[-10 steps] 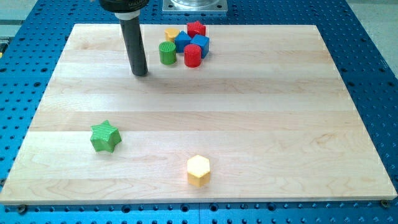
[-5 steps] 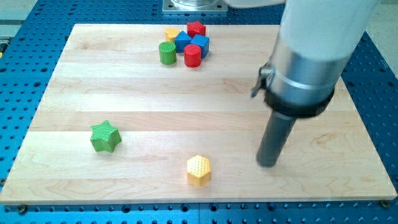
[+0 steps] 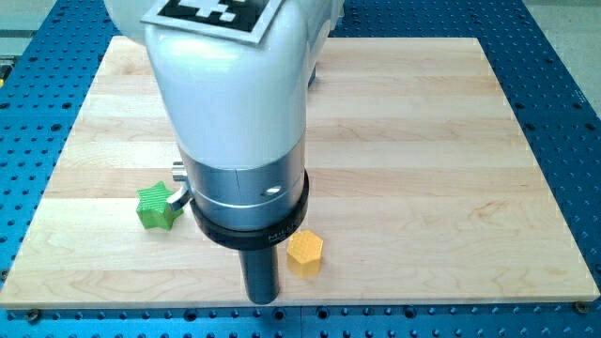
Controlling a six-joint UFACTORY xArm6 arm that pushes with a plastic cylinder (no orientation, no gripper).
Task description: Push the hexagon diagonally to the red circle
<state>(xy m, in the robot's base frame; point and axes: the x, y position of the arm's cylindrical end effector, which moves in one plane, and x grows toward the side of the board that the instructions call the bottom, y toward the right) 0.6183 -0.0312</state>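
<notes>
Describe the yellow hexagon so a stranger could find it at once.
Start at the wooden board on the blue table and go to its bottom edge, around the middle. The yellow hexagon sits there, immediately right of my tip. It is the only yellow block in view; its one visible neighbour is a green star farther left.

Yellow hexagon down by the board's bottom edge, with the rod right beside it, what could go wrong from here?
My tip sits just to the view's left of the yellow hexagon, near the board's bottom edge. A push from here may drive it toward the view's right rather than diagonally up. The arm body hides the block cluster at the view's top, so the target cannot be checked. The green star lies close to the arm.
</notes>
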